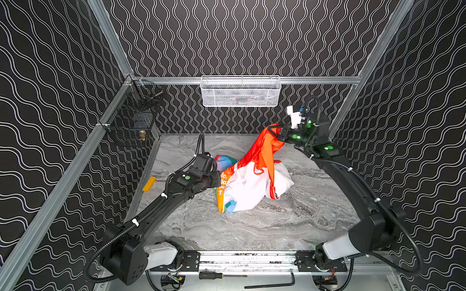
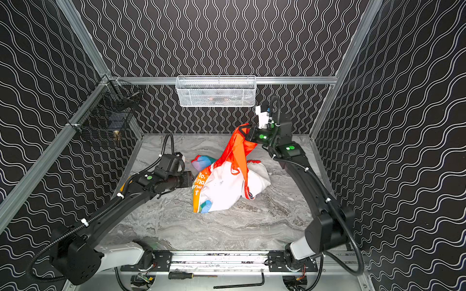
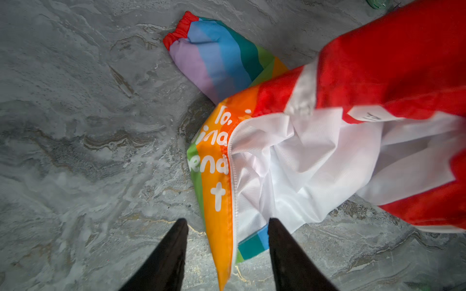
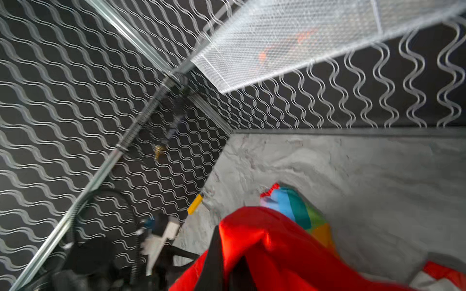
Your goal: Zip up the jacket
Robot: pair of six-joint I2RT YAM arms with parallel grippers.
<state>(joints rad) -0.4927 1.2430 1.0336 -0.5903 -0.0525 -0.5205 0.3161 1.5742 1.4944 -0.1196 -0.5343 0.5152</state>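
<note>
White mesh basket [image 1: 216,99]: blurred orange bits | black wire basket [image 1: 126,118]: brass piece [image 1: 142,135] | left jaws spread | right jaws pinch rainbow-striped thin jacket [image 1: 248,186]

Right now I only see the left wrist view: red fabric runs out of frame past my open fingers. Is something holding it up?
Observer: Yes. The right gripper is shut on the jacket at its red hood, lifted above the table.
Operator: Is the whole jacket in the air?
Observer: No. Its white lining and striped front lie bunched on the table.
Operator: Anything loose near my arm?
Observer: A yellow block lies by the table's left edge, apart from the jacket.
</note>
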